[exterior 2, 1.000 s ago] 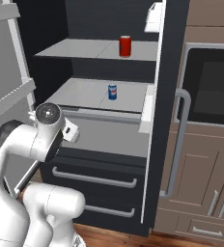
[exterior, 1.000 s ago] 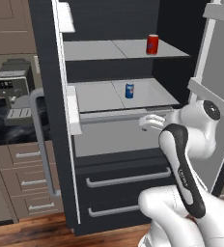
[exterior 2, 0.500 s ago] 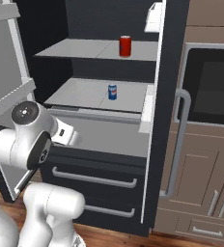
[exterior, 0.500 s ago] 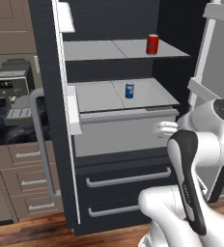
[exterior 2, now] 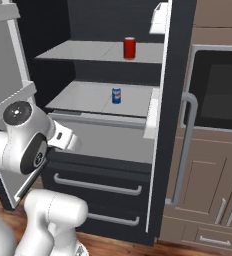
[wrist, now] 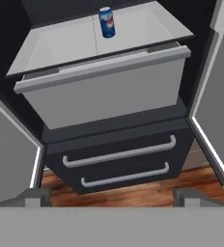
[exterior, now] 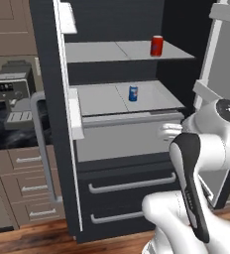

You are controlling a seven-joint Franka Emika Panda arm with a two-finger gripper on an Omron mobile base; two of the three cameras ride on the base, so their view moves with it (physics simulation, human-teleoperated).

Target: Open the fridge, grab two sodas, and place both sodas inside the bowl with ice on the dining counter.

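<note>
The fridge (exterior: 122,163) stands with both doors swung wide. A red soda (exterior: 156,45) (exterior 2: 129,48) sits on the upper shelf. A blue soda (exterior: 133,93) (exterior 2: 116,95) (wrist: 106,21) stands on the lower shelf, above a pale bin front. My gripper (wrist: 112,197) is open and holds nothing. It hovers in front of the bin, below and short of the blue soda, and points into the fridge. The white hand (exterior: 168,130) (exterior 2: 68,140) sits in front of the bin's middle. The bowl with ice and the dining counter are out of view.
The left door (exterior: 55,124) carries a long grey handle (exterior: 40,144); the right door (exterior: 228,74) flanks my arm. Two dark drawers (wrist: 119,154) lie below the bin. A coffee machine (exterior: 13,87) and wood drawers (exterior: 23,183) are left, an oven (exterior 2: 220,95) right.
My arm has drawn back a little, and the hand has moved away from the bin front. The jaws stayed open. Both sodas are unmoved.
</note>
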